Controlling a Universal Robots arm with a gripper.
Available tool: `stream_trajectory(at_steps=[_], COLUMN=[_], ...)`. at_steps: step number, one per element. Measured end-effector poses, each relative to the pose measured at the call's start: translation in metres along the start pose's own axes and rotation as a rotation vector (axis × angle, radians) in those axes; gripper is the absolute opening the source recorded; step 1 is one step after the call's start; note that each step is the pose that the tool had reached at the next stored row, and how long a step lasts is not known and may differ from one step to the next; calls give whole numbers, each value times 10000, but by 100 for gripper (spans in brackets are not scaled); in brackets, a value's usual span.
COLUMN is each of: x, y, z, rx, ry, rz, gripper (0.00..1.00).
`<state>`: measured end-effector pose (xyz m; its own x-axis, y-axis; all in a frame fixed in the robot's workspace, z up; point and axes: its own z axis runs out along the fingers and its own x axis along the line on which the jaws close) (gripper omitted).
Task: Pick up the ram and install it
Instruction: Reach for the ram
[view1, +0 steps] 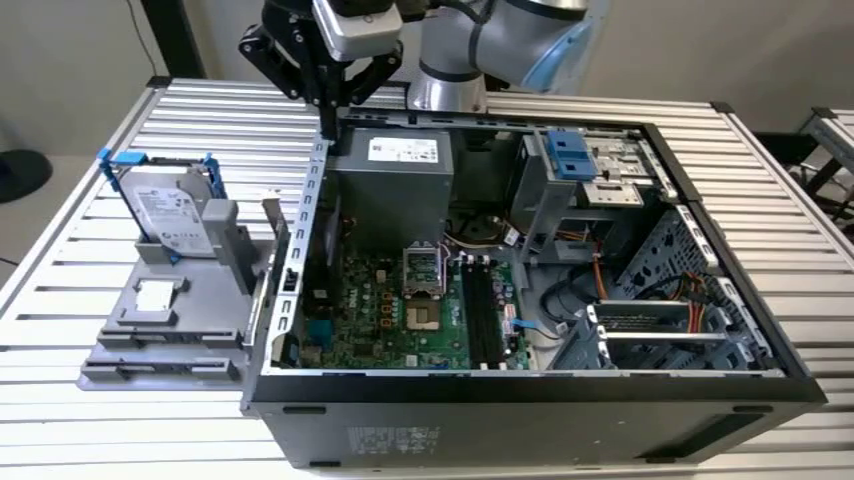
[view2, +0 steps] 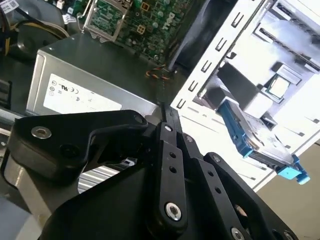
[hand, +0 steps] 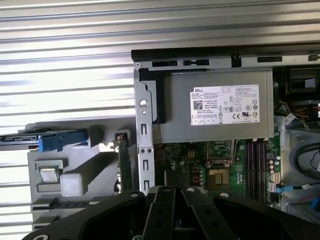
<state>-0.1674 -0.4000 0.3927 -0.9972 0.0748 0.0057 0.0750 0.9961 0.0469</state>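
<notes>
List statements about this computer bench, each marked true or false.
1. The grey computer case lies open, green motherboard exposed. True.
2. The silver-labelled hard drive in a blue frame sits inside the case. False: it stands on the grey fixture tray beside it.
3. The black end effector hangs over the case's corner by the grey power supply box. True.
4. The slim ram strip is seated in the long black motherboard slots. False: it stands in the tray, outside the case.

Exterior view: you lose the arm (view1: 514, 45) past the edge at 12 o'clock; the table (view1: 134, 430) is clipped at 6 o'clock. First wrist view: the gripper (hand: 178, 192) body covers one end of the ram (hand: 123, 162), so you cannot tell how that end sits in the fixture (hand: 95, 170).
</notes>
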Motion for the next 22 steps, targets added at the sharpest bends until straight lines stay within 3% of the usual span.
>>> stream_trajectory(at_steps=[4, 22], x=[117, 815], y=[-9, -61], z=[1, 2], rx=[8, 9], ry=[119, 123], rz=[5, -24], gripper=[0, 0])
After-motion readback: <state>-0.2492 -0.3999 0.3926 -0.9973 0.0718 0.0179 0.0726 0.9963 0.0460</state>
